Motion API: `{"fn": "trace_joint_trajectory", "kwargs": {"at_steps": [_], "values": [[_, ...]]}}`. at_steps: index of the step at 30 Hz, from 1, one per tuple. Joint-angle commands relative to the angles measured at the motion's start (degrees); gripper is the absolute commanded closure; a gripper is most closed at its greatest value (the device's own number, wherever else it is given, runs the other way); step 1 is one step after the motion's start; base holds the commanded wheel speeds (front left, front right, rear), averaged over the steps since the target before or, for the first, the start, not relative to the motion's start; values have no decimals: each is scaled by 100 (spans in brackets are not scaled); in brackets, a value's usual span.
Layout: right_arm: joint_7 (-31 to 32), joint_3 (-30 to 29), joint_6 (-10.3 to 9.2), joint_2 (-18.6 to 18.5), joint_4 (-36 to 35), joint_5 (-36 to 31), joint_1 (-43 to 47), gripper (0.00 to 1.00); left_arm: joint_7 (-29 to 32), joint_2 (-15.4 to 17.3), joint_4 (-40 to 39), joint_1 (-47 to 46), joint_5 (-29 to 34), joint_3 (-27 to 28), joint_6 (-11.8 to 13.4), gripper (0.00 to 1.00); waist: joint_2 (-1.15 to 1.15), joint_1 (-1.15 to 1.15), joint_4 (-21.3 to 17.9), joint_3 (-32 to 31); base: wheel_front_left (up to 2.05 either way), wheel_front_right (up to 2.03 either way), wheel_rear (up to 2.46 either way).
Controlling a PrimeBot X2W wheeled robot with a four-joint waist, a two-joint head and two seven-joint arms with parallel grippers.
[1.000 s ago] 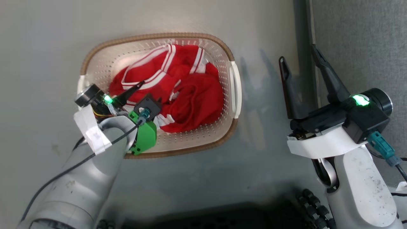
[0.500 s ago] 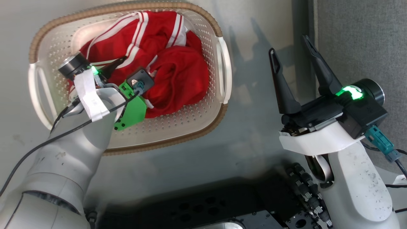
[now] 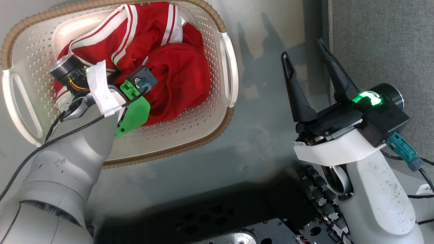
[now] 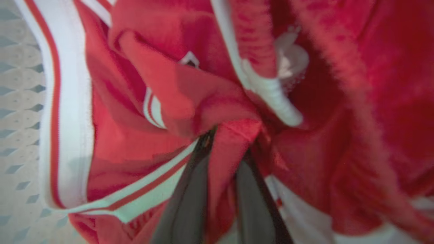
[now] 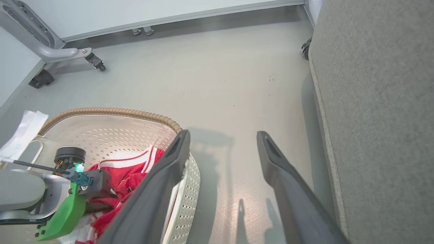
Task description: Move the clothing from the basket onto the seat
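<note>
**Step in hand:** pickup of the first garment. The clothing [image 3: 176, 74] lies bundled inside the basket [image 3: 190, 135], which stands on the floor [image 5: 217, 81]. The seat [image 3: 383, 44] is on the robot's right, near the basket. With both red garments in the basket, the transfer is judged to be at its start.

**Left gripper** [image 4: 230, 142]: clenched. In the left wrist view its dark fingers [image 4: 190, 189] stand at a narrow gap, with a fold of red fabric pinched between them.

**Right gripper** [image 3: 302, 47]: spread wide, grasping nothing. It hangs above the floor between basket and seat.

**Next move calls for:**
1. Raise the left arm until the fabric clears the basket's brown rim.
2. Expect the second garment to drag along, since the two lie tangled together.
3. Carry the load rightward over the seat, then release.
</note>
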Motion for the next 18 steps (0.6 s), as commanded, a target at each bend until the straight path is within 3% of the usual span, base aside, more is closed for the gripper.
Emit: {"fn": "trace_joint_trajectory", "kwargs": {"at_steps": [1,10,18], "values": [[-11,20,-2,-6,26,42,-68,0,-10,43,24,-23,15,-33,23,100,0,-1,3,-51,0,0,0],[-11,128,-2,-6,151,31,-11,0,-412,-105,17,214,-291,14,-18,100,0,-1,40,-557,0,0,0],[-11,208,-2,-8,330,-126,186,0,-1125,-306,12,744,-754,277,100,100,0,-1,227,-1443,0,0,0]]}}
